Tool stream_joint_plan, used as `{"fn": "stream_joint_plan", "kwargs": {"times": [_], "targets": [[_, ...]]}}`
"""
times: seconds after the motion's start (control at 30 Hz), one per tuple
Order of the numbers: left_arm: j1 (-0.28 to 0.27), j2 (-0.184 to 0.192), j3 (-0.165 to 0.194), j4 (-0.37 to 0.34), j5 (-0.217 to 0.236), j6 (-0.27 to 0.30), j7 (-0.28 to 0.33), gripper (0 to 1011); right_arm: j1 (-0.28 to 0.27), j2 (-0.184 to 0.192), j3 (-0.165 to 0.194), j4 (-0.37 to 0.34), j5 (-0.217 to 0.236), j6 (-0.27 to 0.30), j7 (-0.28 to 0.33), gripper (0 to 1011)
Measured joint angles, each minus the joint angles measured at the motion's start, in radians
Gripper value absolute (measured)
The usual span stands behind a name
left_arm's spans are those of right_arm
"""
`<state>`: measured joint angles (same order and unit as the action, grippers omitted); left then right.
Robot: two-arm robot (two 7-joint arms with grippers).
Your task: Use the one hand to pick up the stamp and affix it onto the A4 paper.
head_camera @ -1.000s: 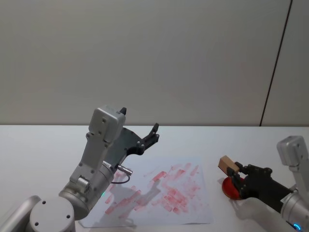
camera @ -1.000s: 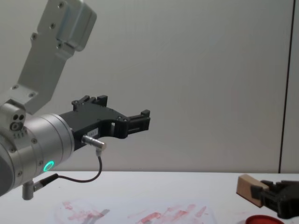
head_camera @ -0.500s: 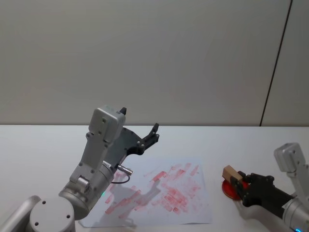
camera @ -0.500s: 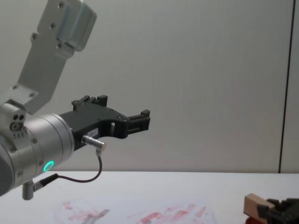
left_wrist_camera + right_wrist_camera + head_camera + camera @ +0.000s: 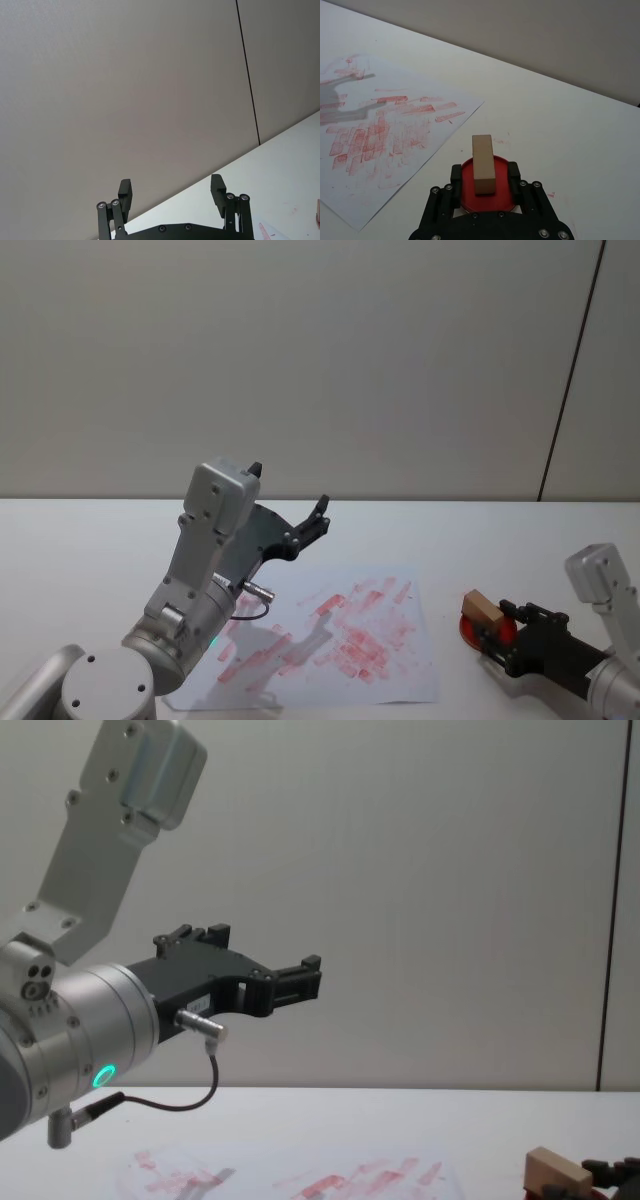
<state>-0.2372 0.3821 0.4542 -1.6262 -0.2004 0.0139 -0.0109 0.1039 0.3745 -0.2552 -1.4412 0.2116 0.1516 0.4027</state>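
Note:
The stamp, a pale wooden block, sits tilted in my right gripper, which is opening to let it go. In the right wrist view the stamp lies between the black fingers, directly over the round red disc and down at it. The chest view has the stamp low at the right edge. The A4 paper, a white sheet smeared with red marks, lies flat to the left of the disc. My left gripper hangs open and raised above the paper's far left side.
The red disc rests on the white table just right of the paper's edge. A pale wall stands behind the table. The raised left arm looms large in the chest view.
My right gripper has come down and drawn back toward me with the stamp, bringing it from above the red disc down onto it. The left arm has not moved.

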Motion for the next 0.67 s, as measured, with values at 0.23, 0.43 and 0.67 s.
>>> {"fn": "stream_joint_plan", "kwargs": {"times": [0.23,0.43,0.67], "targets": [[0.000,0.000,0.000,0.000,0.000,0.000,0.000,1002,-0.001,0.001,0.003,-0.008,0.016,-0.009,0.000,706],[0.000,0.000,0.000,0.000,0.000,0.000,0.000,1002,-0.002,-0.001,0.006,-0.051,0.050,-0.027,-0.004,891],[0.000,0.000,0.000,0.000,0.000,0.000,0.000,1002,-0.004,-0.005,0.006,-0.099,0.082,-0.039,-0.008,1001]]}}
